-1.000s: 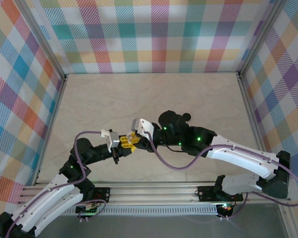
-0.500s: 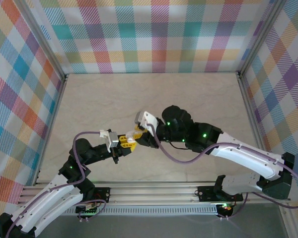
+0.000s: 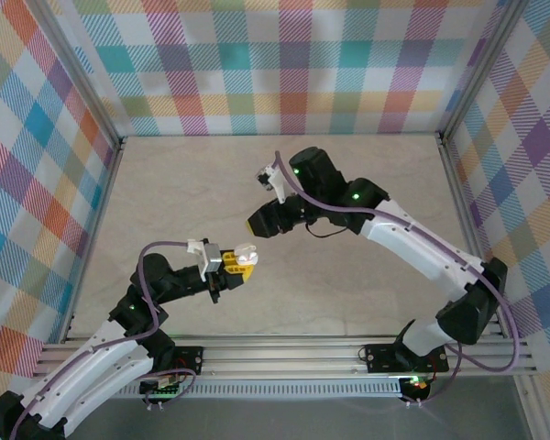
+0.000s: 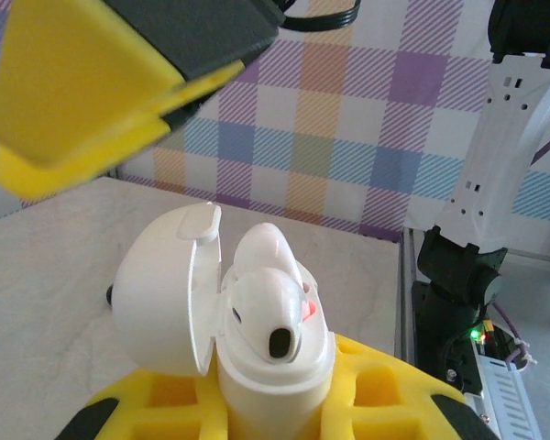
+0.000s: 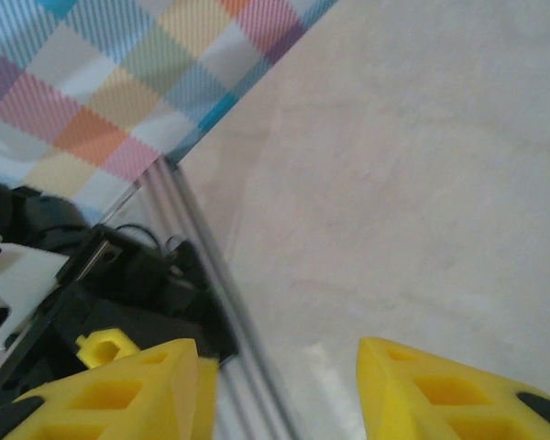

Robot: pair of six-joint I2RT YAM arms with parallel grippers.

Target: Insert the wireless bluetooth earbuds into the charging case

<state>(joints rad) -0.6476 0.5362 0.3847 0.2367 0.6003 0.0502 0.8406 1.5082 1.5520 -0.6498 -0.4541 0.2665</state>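
Top external view: my left arm is held well above the desk [image 3: 165, 183], folded at the elbow near its base. The forearm reaches forward and to my right. My left end effector [image 3: 239, 261] pinches the white charging case [image 3: 247, 257] at its tip. My right arm arches high. Its long white link stretches out over the desk and the wrist curls back, so my right end effector [image 3: 258, 224] points down and toward my left. It hangs beyond the left end effector, near it but apart.

From the left wrist camera, the case stands upright between my yellow fingers [image 4: 385, 399], which press its base from either side. Its lid [image 4: 160, 293] is swung open to the left of the body. A white earbud [image 4: 277, 316] sits in the case's mouth with a dark spot on its face. A second rounded white shape rises just behind it — whether that is another earbud I cannot tell. A yellow finger of my right end effector hangs above and left of the lid, clear of it.

From the right wrist camera, my right fingers [image 5: 449, 385] are spread wide with nothing between them — bare desk and the foot of the plaid wall [image 5: 119, 82] lie beyond.
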